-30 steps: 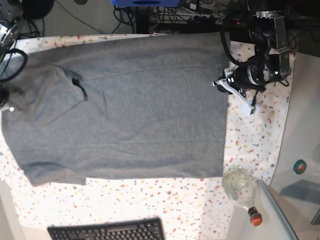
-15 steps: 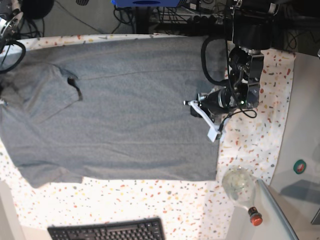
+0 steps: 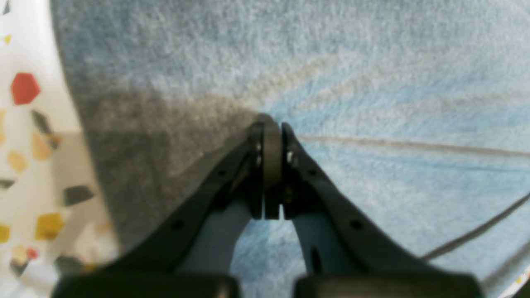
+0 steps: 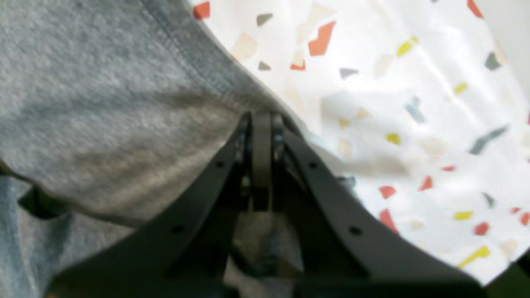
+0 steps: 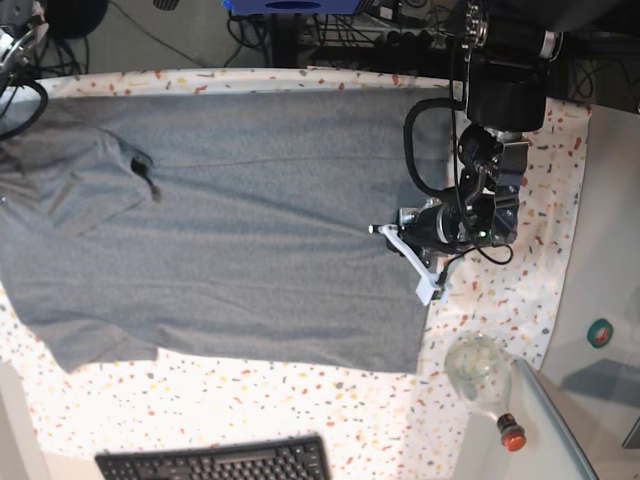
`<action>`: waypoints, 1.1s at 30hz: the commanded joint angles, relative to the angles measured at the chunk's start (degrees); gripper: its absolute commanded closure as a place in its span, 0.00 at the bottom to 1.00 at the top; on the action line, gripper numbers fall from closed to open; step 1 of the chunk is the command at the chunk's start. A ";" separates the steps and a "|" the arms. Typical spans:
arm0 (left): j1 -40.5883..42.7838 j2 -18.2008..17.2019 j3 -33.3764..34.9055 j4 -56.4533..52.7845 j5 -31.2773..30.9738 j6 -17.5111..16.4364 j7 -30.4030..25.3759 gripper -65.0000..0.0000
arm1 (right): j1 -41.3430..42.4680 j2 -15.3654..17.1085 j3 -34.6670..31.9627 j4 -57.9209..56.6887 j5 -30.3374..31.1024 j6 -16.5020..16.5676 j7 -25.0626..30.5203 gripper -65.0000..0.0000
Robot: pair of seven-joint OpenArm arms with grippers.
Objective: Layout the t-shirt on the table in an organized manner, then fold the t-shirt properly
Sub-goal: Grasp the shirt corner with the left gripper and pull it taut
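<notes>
The grey t-shirt (image 5: pixel 250 220) lies spread flat across the speckled table (image 5: pixel 520 290), one sleeve folded at the left. My left gripper (image 5: pixel 398 232) sits on the shirt just inside its right-hand hem. In the left wrist view the left gripper (image 3: pixel 269 124) is shut on the t-shirt (image 3: pixel 372 62), and creases fan out from its tips. In the right wrist view the right gripper (image 4: pixel 261 118) is shut on the stitched edge of the t-shirt (image 4: pixel 83 82), beside bare table (image 4: pixel 414 82). The base view shows only part of the right arm, at the top left.
A black keyboard (image 5: pixel 215 462) lies at the front edge. A round glass bottle with a red cap (image 5: pixel 480 375) stands at the front right, near a green tape roll (image 5: pixel 599 332) on the white side ledge. Cables and equipment crowd the far edge.
My left gripper has moved left and toward the front, taking the shirt's hem leftward with it. The sleeve side still reaches the frame's left edge.
</notes>
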 commanded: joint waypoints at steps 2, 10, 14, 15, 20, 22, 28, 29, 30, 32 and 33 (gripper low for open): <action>1.84 -0.91 -0.51 4.44 0.95 0.79 1.03 1.00 | 0.17 0.61 0.13 4.41 0.13 -0.13 1.24 1.00; 14.77 0.58 -5.09 30.73 -1.16 0.62 14.04 1.00 | -0.98 0.17 -11.21 14.52 0.13 -0.04 1.51 1.00; 22.33 1.90 1.16 40.49 -5.56 0.71 17.11 1.00 | 4.30 0.88 -15.69 10.30 0.13 -0.31 2.21 1.00; 23.65 2.08 3.18 40.84 -5.82 0.79 17.11 1.00 | 6.41 0.88 -15.52 7.31 0.13 -0.39 3.09 1.00; 27.34 1.55 4.94 37.23 -3.45 0.79 16.76 1.00 | 13.09 2.64 -16.13 -2.45 0.13 -0.39 5.73 1.00; 28.22 1.29 3.00 36.71 -2.13 0.79 16.76 1.00 | 13.35 2.55 -16.13 -2.45 0.13 -0.39 5.73 1.00; 29.10 0.41 1.33 34.60 0.60 0.79 16.76 1.00 | 13.18 2.28 -16.13 -2.45 0.13 -0.39 5.64 1.00; 29.10 0.32 1.33 33.28 1.12 0.79 16.76 1.00 | 12.83 2.28 -16.13 -2.45 0.13 -0.39 5.64 1.00; 29.36 0.14 1.24 31.52 1.65 0.79 16.68 1.00 | 12.30 2.28 -16.13 -2.45 0.13 -0.39 5.64 1.00; 29.62 -1.26 1.16 28.62 2.27 0.79 14.83 1.00 | 11.95 2.28 -16.13 -2.45 0.13 -0.39 5.64 1.00; 30.06 -1.79 1.16 26.95 2.44 0.79 12.90 1.00 | 11.77 2.37 -16.13 -2.45 0.13 -0.39 5.73 1.00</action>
